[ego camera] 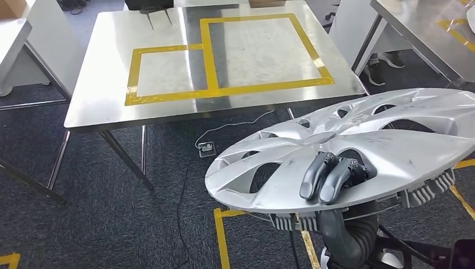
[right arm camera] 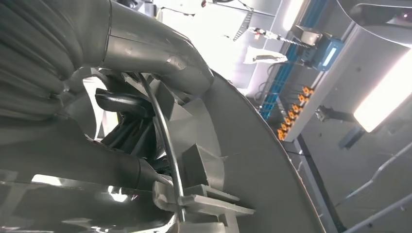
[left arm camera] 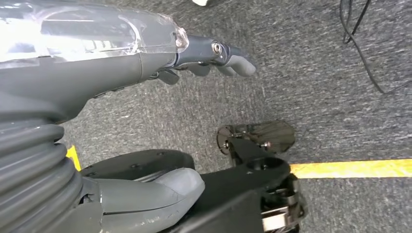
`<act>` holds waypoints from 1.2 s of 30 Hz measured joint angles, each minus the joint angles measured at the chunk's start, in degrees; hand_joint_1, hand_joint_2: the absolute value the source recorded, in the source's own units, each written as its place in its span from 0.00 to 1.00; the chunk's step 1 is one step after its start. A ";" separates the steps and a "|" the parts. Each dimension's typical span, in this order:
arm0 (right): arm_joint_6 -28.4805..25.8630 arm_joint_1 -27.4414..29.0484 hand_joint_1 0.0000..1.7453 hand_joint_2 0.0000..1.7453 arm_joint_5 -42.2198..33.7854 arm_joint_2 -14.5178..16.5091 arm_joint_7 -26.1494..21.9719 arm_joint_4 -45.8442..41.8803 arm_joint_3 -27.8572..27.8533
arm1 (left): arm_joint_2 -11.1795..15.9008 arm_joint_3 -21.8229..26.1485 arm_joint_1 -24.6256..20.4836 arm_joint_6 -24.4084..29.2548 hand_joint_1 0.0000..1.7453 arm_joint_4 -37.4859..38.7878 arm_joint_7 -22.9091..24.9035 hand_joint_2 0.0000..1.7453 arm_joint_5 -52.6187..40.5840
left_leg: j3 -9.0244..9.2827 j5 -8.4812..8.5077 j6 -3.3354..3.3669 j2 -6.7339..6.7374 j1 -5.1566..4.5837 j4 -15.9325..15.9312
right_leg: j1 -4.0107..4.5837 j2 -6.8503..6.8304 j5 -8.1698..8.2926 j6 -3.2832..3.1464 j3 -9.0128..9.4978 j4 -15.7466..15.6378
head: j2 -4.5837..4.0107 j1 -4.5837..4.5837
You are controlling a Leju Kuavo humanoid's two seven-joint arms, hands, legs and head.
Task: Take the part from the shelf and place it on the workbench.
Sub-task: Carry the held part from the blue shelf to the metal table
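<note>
The part is a large silver wheel cover (ego camera: 358, 145), held nearly flat above the floor at the lower right of the head view. My right hand (ego camera: 330, 176) grips its near rim, dark fingers curled over the top face and the ribbed wrist below. The right wrist view looks up at the wheel cover's underside (right arm camera: 252, 160) with its clips and wire ring, my thumb (right arm camera: 145, 53) pressed against it. The steel workbench (ego camera: 106, 84) stands ahead to the left, marked with yellow tape rectangles (ego camera: 210, 61). My left hand (left arm camera: 214, 53) hangs over the carpet, fingers loosely extended and holding nothing.
Another steel table (ego camera: 425, 33) stands at the far right, with a person's shoes (ego camera: 383, 64) beneath it. A white table edge (ego camera: 11, 45) shows at far left. A cable (ego camera: 185, 185) and floor socket (ego camera: 206, 148) lie on the carpet under the workbench. Yellow floor tape (ego camera: 221, 235) runs near me.
</note>
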 joint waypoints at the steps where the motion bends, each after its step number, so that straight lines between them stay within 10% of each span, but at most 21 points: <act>1: 0.01 -0.01 1.00 1.00 0.00 0.00 -0.01 -0.01 0.00 | 0.00 0.00 0.02 -0.01 0.00 0.00 0.01 1.00 0.00 | 0.20 -0.28 0.39 -0.02 -0.14 -0.31 | 0.02 0.03 -0.10 0.29 0.02 0.03 | 0.00 0.00; 5: 0.02 -0.03 1.00 1.00 0.00 0.02 -0.02 -0.05 -0.05 | 0.08 0.00 0.05 0.01 0.00 0.01 0.01 1.00 0.00 | 0.68 -0.19 1.63 -0.04 0.10 -0.85 | -0.27 0.06 -2.09 1.43 -0.80 2.48 | 0.00 0.50; 8: 0.03 -0.01 1.00 1.00 0.00 0.04 -0.02 -0.03 -0.05 | 0.02 0.00 0.03 0.00 0.00 0.00 0.02 1.00 0.00 | 0.92 -0.42 2.08 0.08 0.10 -0.91 | -0.40 0.08 -6.87 2.06 -6.17 13.12 | 0.00 1.60; 10: 0.02 0.07 1.00 1.00 0.00 0.05 -0.01 -0.01 -0.04 | 0.01 0.00 0.09 -0.01 0.00 0.00 0.02 1.00 0.00 | 1.12 -0.66 2.19 0.12 0.01 -0.89 | -0.39 0.07 -6.59 2.02 -8.32 16.22 | 0.00 2.03; 14: 0.03 0.01 1.00 1.00 0.00 0.07 -0.02 -0.02 -0.04 | -0.09 0.00 0.03 -0.10 0.00 0.00 -0.01 1.00 0.00 | 2.17 -1.40 1.82 -0.07 -0.25 -0.94 | -0.07 0.10 1.05 0.69 -3.14 3.84 | 0.00 2.76; 20: 0.02 -0.04 1.00 1.00 -0.01 0.15 -0.03 -0.07 -0.03 | -0.11 0.00 -0.04 -0.16 0.00 0.00 -0.19 1.00 0.01 | 1.62 -3.03 0.13 0.04 -0.26 0.73 | -0.13 -0.07 1.20 -0.78 -0.60 -0.87 | 0.00 2.54; 25: 0.02 0.04 1.00 1.00 0.00 0.19 -0.04 -0.03 0.00 | -0.05 0.00 0.13 -0.16 0.00 0.00 -0.24 1.00 0.00 | -6.81 -7.62 -0.87 -0.20 0.15 15.07 | -0.23 -0.19 0.55 -1.25 0.53 -1.24 | 0.00 0.77; 29: 0.02 0.04 1.00 1.00 0.00 0.20 -0.04 -0.03 0.00 | -0.01 0.00 0.14 -0.16 0.00 0.00 -0.24 1.00 0.00 | -2.06 0.26 -0.49 0.05 0.15 3.14 | -0.19 -0.06 -1.03 -0.44 1.99 -0.78 | 0.00 0.13; 36: 0.02 -0.04 1.00 1.00 0.00 0.20 -0.04 -0.15 -0.04 | 0.04 0.00 0.08 -0.14 0.00 0.01 -0.22 1.00 0.01 | 0.48 -0.08 1.80 0.03 0.21 -0.77 | -0.29 -0.03 -4.30 1.64 0.62 3.42 | 0.00 0.66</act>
